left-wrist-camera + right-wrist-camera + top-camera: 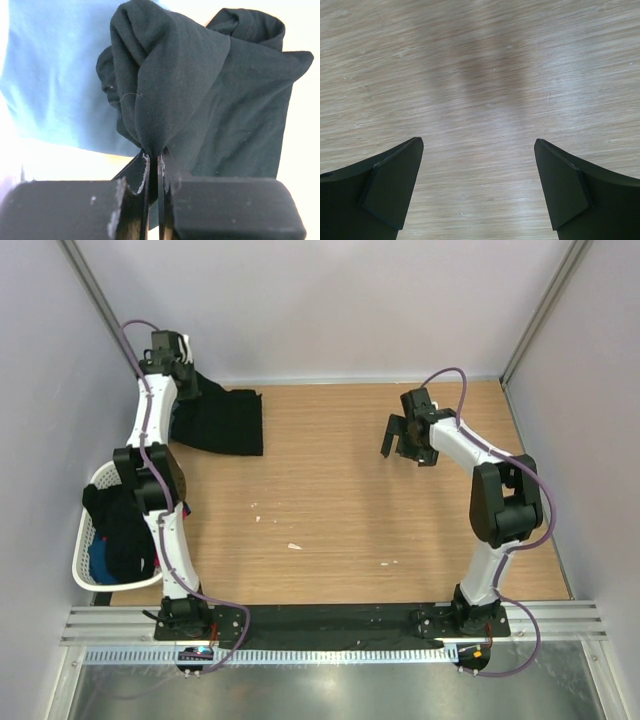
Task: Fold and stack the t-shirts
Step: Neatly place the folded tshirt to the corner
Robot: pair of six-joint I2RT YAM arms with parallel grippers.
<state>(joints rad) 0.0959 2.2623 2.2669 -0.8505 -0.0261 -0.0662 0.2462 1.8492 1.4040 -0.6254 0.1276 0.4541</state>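
Note:
A black t-shirt (222,420) lies folded at the far left of the table, one end lifted. My left gripper (186,375) is shut on a pinch of that black cloth (170,85), which bunches upward from the closed fingers (154,165) in the left wrist view. My right gripper (405,445) is open and empty, hovering over bare wood at the table's right middle; its fingertips (395,185) stand wide apart over the wood grain. More dark shirts (125,530) lie heaped in the basket. The slate grey-blue shirt cannot be picked out.
A white plastic laundry basket (84,560) hangs off the table's left edge, holding dark cloth and something blue (100,562). Small white scraps (294,546) lie mid-table. Pale walls enclose the table on three sides. A light-blue surface (50,75) shows behind the held cloth.

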